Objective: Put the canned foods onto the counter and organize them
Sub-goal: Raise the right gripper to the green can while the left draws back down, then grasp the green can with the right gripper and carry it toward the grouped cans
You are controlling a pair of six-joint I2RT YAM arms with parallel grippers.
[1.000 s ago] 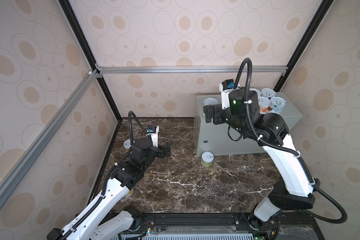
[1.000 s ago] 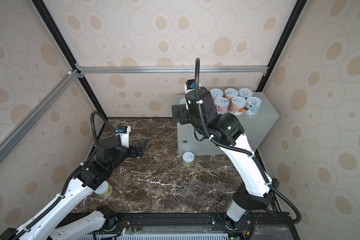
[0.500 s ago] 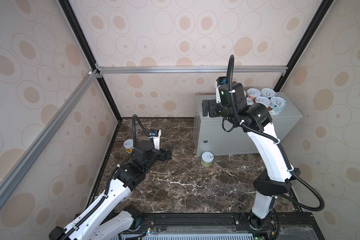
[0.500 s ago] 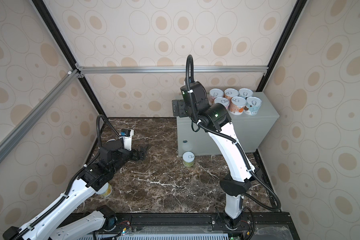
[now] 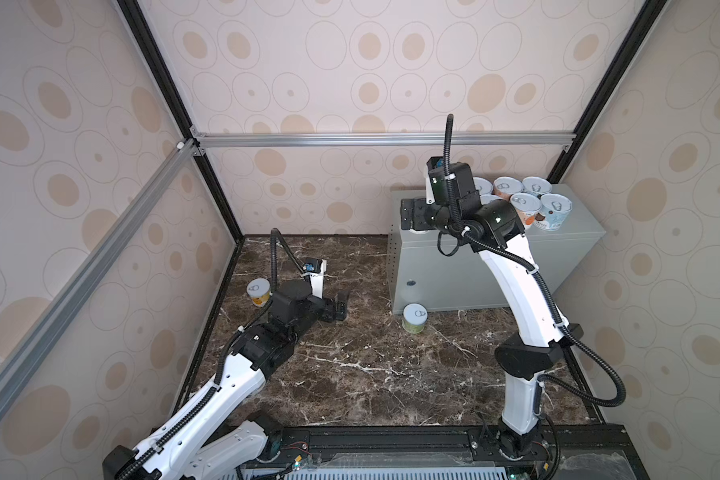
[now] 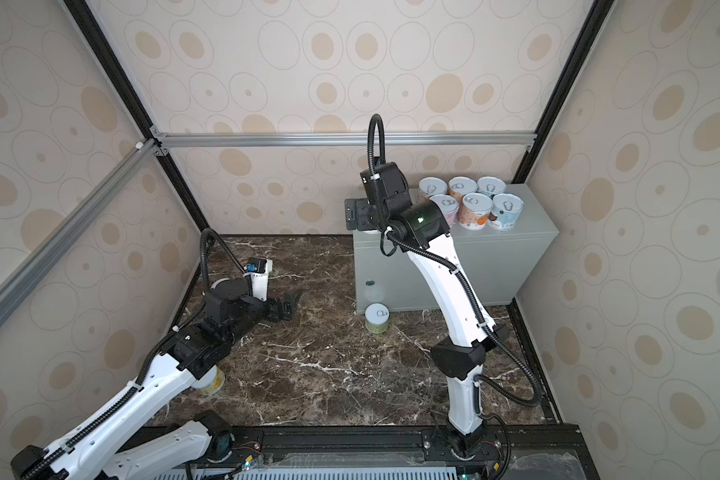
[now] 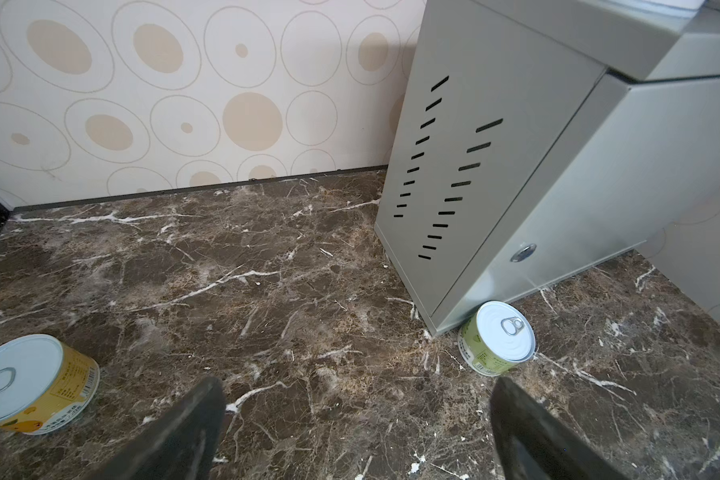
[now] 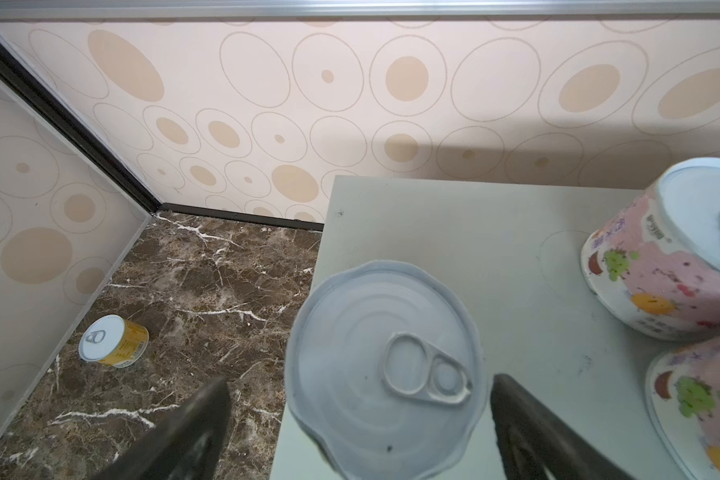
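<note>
Release holds: right gripper stays apart above silver-lidded round tin at left end of light-grey metal counter, while left gripper, jaws apart, has dropped toward green-labelled tin, centre of a top view, likely next.

Grey counter, brown marbled floor, yellow tin, green tin

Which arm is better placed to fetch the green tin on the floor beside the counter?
Left. The left gripper hangs low over the floor, jaws open toward the green tin; the right gripper is up over the counter, astride another tin.
</note>
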